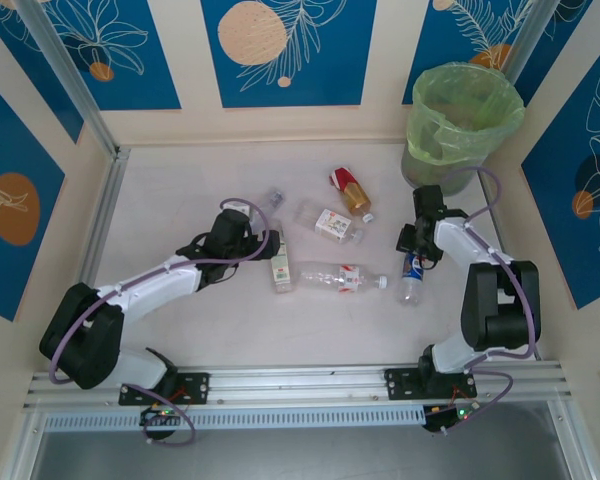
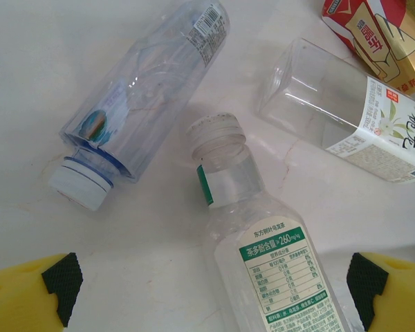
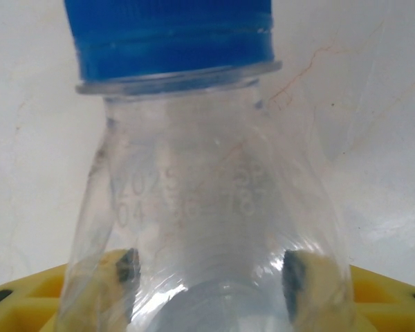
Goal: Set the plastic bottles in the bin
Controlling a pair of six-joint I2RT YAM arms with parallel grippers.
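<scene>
Pale tabletop point(image 1: 180, 200), blue leaf-patterned panels all round, and the bin point(image 1: 463, 120) is standing in the far right corner with its green bag folded over the rim. The bottles are all lying on the table, scattered across the middle.

Over on the right, the right gripper point(image 1: 417, 252) is pointing down at the blue-capped bottle point(image 1: 410, 280), which is lying just this side of the bin. From the right wrist, that bottle point(image 3: 194, 200) is sitting between the fingers point(image 3: 128, 266), cap pointing away. The jaws are closed on its clear body. Both dark pads are showing through the plastic and seem to be pressing the sides, though through the clear wall it is hard to be sure.

On the left, the left gripper point(image 1: 263, 240) is hovering with its jaws standing wide apart. Its fingertips point(image 2: 62, 283) are flanking the green-labelled bottle point(image 2: 263, 242) without touching it. That bottle is lying flat, neck pointing away. Beyond it, a white-capped bottle point(image 2: 131, 104) is lying at a slant and a square bottle point(image 2: 332, 104) is lying off to the right. A red-labelled bottle point(image 2: 373, 34) is peeking in at the corner. In the overhead view, a long clear bottle point(image 1: 335, 277) is stretching out between the two grippers.
</scene>
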